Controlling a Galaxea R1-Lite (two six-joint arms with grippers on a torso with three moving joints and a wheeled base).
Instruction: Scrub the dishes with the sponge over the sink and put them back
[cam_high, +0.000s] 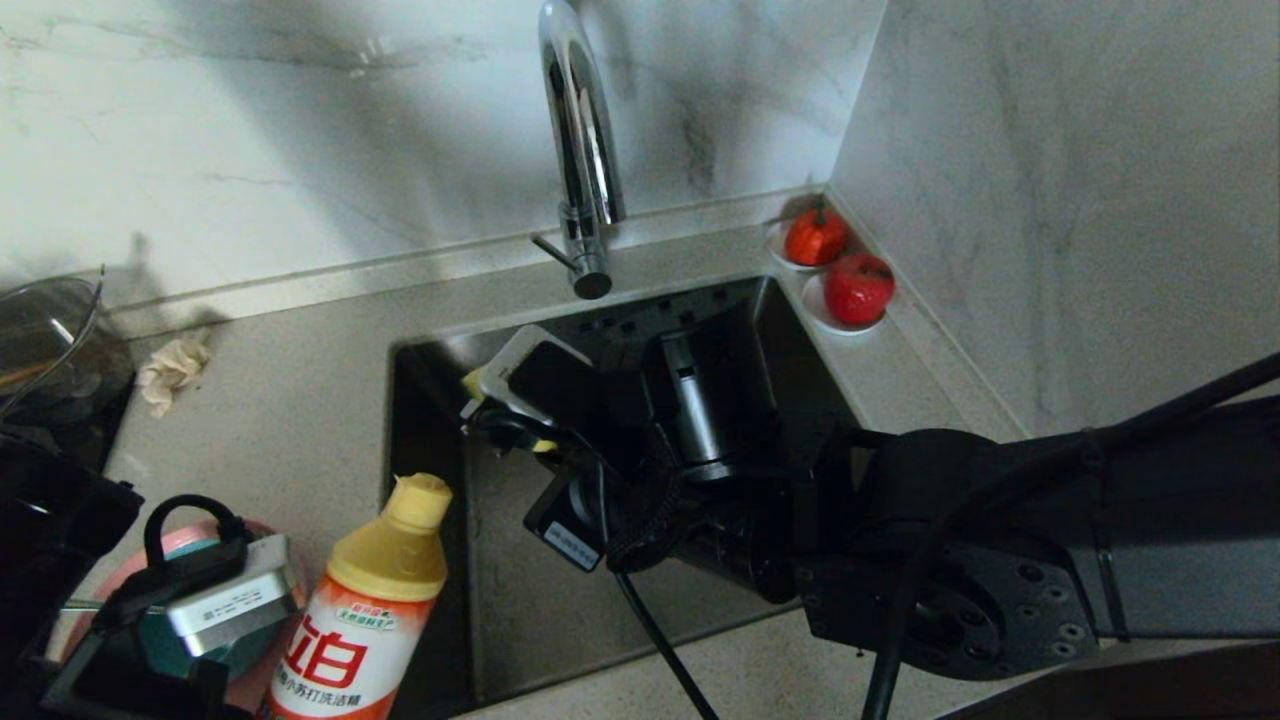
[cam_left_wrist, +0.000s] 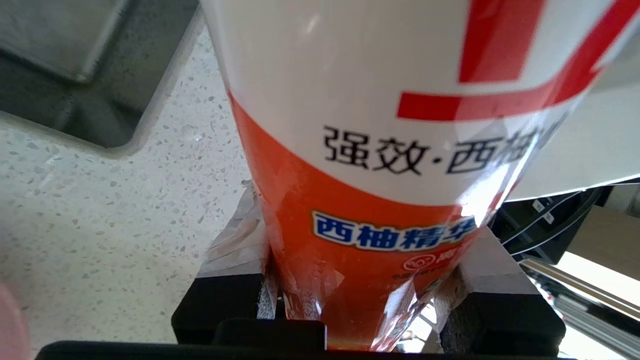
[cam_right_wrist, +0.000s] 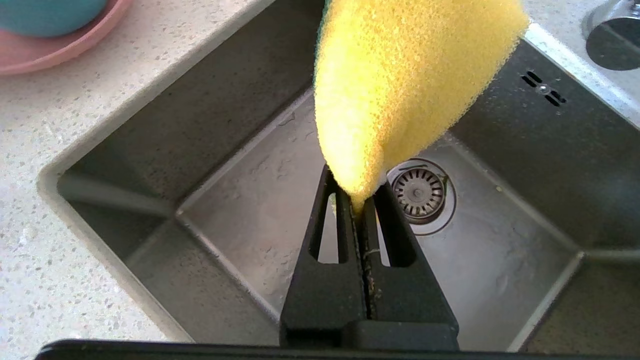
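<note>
Over the sink (cam_high: 520, 590), my right gripper (cam_right_wrist: 357, 192) is shut on a corner of the yellow sponge (cam_right_wrist: 400, 75), which hangs above the drain strainer (cam_right_wrist: 419, 192). From the head view the sponge (cam_high: 480, 382) is at the sink's back left, under the chrome tap (cam_high: 580, 150). My left gripper (cam_left_wrist: 365, 240) is shut on the base of an orange and white detergent bottle (cam_high: 375, 610). The bottle leans with its yellow cap toward the sink's left rim. The pink plate (cam_right_wrist: 60, 50) holds the teal bowl (cam_right_wrist: 45, 15) on the counter left of the sink, partly hidden behind my left wrist.
Two white saucers with red fruit (cam_high: 818, 237) (cam_high: 858, 288) sit in the counter's back right corner by the marble wall. A beige rag (cam_high: 172, 368) lies on the counter at the back left, next to a clear glass pot (cam_high: 45, 340).
</note>
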